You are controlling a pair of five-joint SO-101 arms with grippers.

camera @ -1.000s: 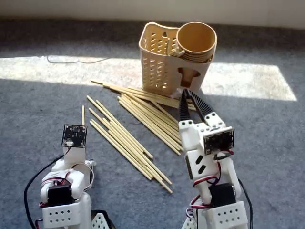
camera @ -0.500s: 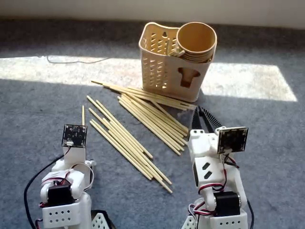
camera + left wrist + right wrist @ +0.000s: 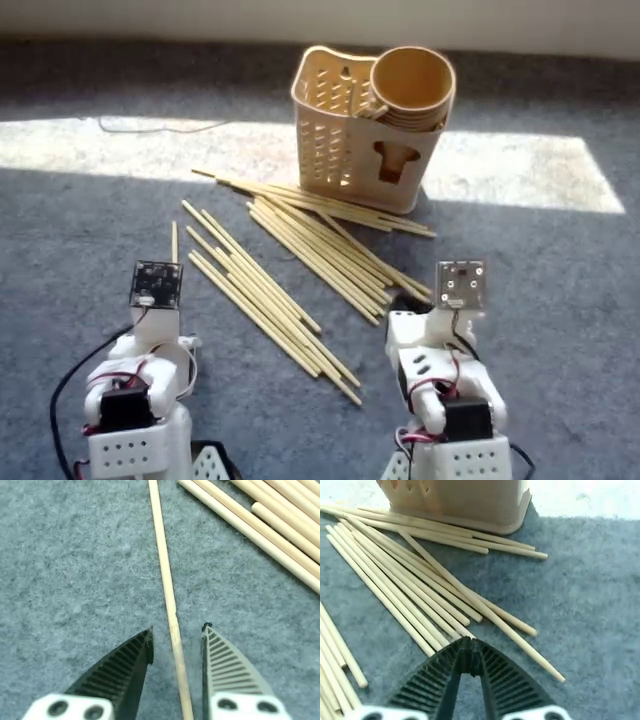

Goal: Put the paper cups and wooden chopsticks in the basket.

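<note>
Tool on left (image 3: 177,629) parted astride lone chopstick (image 3: 165,570); right tool (image 3: 468,642) closed.

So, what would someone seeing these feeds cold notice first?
The pale basket at the far side, with stacked paper cups in it. Then the loose chopsticks fanned across the grey carpet in front of it. The left gripper is open astride a single chopstick; the right gripper is shut, holding nothing.
</note>
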